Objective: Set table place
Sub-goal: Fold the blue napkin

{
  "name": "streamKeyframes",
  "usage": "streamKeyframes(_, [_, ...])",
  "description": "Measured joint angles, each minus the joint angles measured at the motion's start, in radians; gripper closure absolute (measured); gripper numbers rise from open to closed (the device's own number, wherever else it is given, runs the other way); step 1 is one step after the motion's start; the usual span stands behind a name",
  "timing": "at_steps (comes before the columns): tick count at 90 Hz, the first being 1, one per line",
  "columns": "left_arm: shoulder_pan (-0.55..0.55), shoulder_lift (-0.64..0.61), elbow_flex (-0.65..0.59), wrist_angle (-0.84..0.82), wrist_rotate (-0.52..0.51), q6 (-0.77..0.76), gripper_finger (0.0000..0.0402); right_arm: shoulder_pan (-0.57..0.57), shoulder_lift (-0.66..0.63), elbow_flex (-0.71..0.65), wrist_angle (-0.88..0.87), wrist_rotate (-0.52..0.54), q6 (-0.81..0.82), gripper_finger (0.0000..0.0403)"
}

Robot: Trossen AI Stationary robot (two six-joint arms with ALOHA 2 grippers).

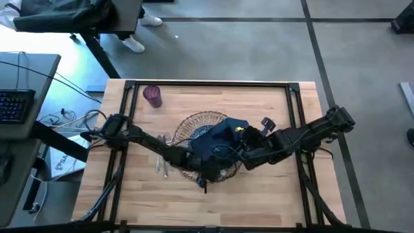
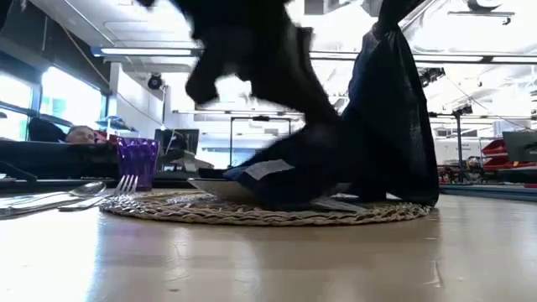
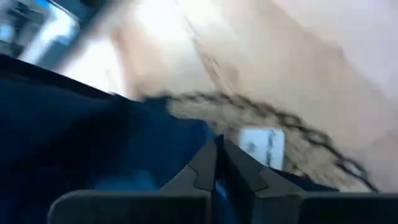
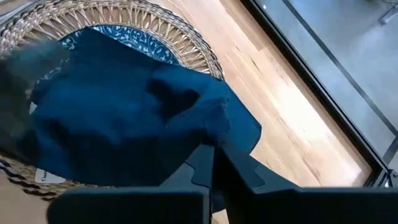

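High view: both hands pinch the napkin [image 1: 217, 139] over the plate [image 4: 134, 38].

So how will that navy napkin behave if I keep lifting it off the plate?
Probably floppy: the navy napkin hangs in a long drape from the right pincer and bunches over the plate. Likely light, so it may sag or drag across the wicker charger. The left pincer grips another fold.

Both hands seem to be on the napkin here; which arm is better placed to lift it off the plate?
Probably the right. The right hand is shut on the navy cloth napkin and holds one end raised above the blue-patterned round plate; the left hand pinches it low, near the woven wicker charger.
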Motion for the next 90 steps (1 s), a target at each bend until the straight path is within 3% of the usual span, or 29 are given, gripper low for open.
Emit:
streamKeyframes(17, [-0.032, -0.172, 0.0, -0.08, -0.214, 0.017, 0.0401, 0.057, 0.0, 0.0, 0.002, 0.058, 0.037, 0.0403])
streamKeyframes(33, [-0.078, -0.338, 0.0, -0.139, -0.352, 0.015, 0.0401, 0.138, 0.0, 0.0, 0.002, 0.11, 0.104, 0.0403])
streamKeyframes(51, [-0.168, -0.498, 0.0, -0.186, -0.393, -0.015, 0.0401, 0.269, 0.0, 0.0, 0.071, 0.114, 0.109, 0.0403])
streamKeyframes(75, [-0.357, -0.635, 0.0, -0.186, -0.356, -0.099, 0.0401, 0.489, 0.0, -0.002, 0.406, 0.077, -0.076, 0.0403])
streamKeyframes(83, [-0.408, -0.66, 0.0, -0.073, -0.384, -0.085, 0.0402, 0.533, 0.001, 0.01, 0.518, 0.132, -0.213, 0.0403])
streamKeyframes(90, [-0.434, -0.683, 0.0, 0.023, -0.443, -0.015, 0.0402, 0.546, 0.0, 0.037, 0.558, 0.242, -0.294, 0.0403])
